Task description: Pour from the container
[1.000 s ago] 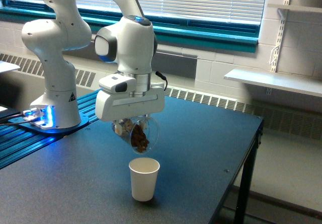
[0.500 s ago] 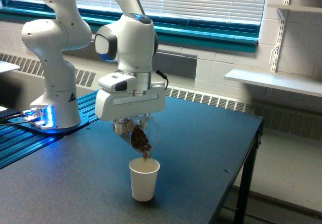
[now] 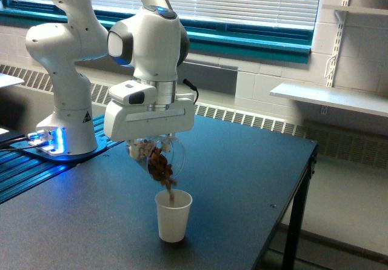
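White paper cup [image 3: 174,216] on dark table [image 3: 242,179]

The arm [image 3: 79,45] is matt white plastic, smooth but for small dark holes and seams at the joints. The container [image 3: 159,161] looks like thin clear plastic with rough brown crumbly bits inside, and the cup [image 3: 173,216] under it is matt white paper. The table [image 3: 242,173] is a dull dark, faintly speckled top.

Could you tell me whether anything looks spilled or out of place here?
Nothing stands out. The tilted container in the gripper drops brown bits into the upright white paper cup, and no bits show on the table.
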